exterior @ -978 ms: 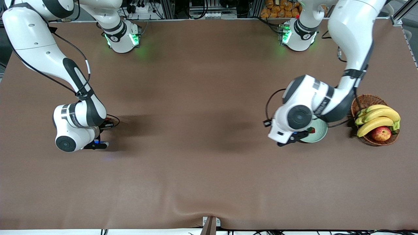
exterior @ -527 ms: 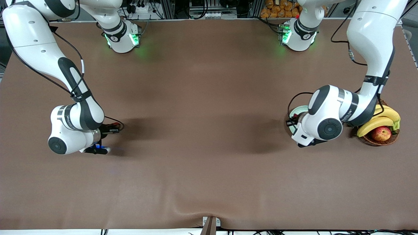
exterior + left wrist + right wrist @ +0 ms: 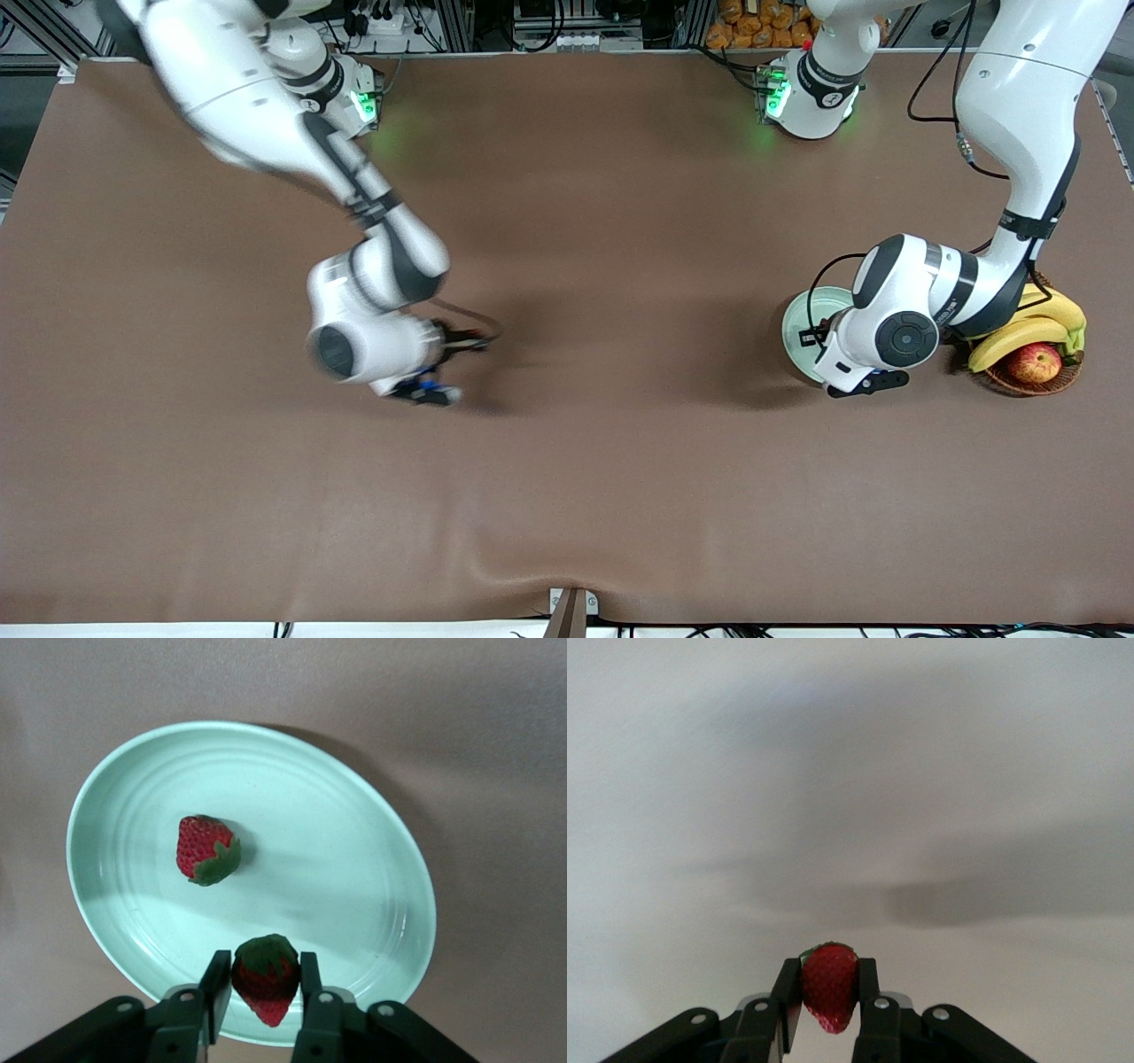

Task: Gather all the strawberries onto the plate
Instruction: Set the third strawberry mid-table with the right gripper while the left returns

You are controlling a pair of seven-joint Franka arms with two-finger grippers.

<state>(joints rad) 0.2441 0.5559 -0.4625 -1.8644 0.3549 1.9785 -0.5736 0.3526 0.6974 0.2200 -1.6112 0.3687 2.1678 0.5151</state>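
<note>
The left gripper hangs over the plate, its fingers flanking a strawberry, seemingly still pinched though the hold may be slackening; another berry lies on the plate just ahead. The right gripper, over bare table, pinches a third strawberry. Light, soft and easily bruised, these berries probably want gentle pressure across their broad shoulders.

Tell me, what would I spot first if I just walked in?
Probably the left claw over the mint-green plate, pinching a strawberry above another strawberry lying in the plate. The right claw carries a third strawberry over bare brown table. A wicker basket of bananas sits beside the plate.
</note>
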